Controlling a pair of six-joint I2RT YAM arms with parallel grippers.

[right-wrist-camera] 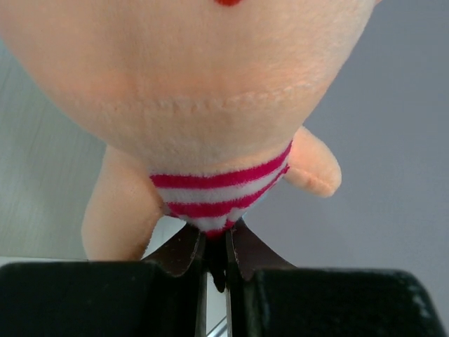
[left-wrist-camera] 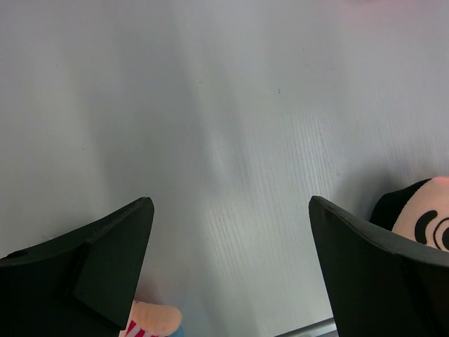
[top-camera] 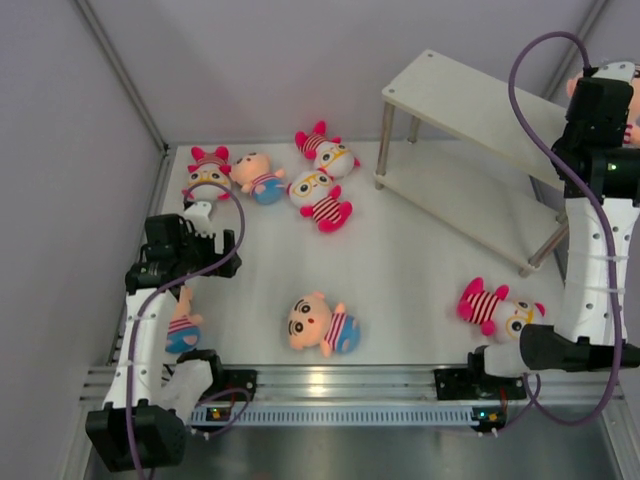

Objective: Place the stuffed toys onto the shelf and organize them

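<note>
By shelf [top-camera: 470, 100], perhaps above: peach doll [right-wrist-camera: 210, 91]

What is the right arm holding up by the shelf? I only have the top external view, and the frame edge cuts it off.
Observer: A peach boy doll. In the right wrist view its head fills most of the frame's upper half.
Operator: Where is it gripped?
Observer: The right fingers are shut on the bottom edge of its striped shirt, so only a pinch of fabric is held.
Operator: And the left side?
Observer: In the left wrist view the left fingers stand wide open over the table, with nothing between them.
</note>
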